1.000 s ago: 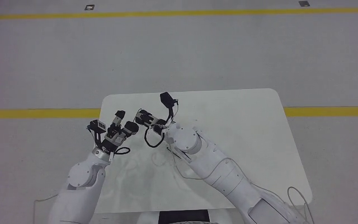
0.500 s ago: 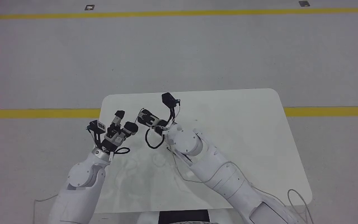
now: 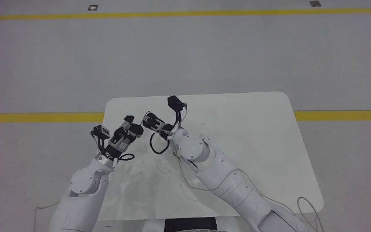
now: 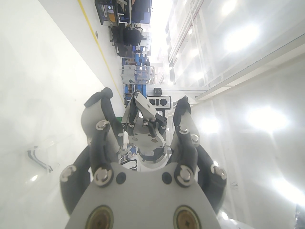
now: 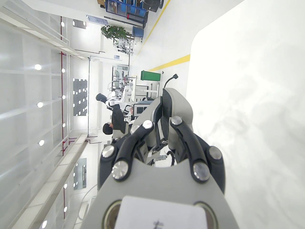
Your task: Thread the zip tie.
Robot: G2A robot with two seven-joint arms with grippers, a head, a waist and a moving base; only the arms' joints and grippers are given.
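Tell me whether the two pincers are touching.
Cannot tell. In the top view the left pincer and right pincer sit close, neither contact nor gap plain.

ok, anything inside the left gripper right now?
Nothing visible: the left gripper is open with an empty gap, and the right gripper, shut, sits beyond it over the table. Whether it pinches the zip tie cannot be seen.

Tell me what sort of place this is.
Probably a robotics lab or workshop inside an industrial hall: yellow floor lines, blue storage racks of equipment, and a white work table standing on open floor.
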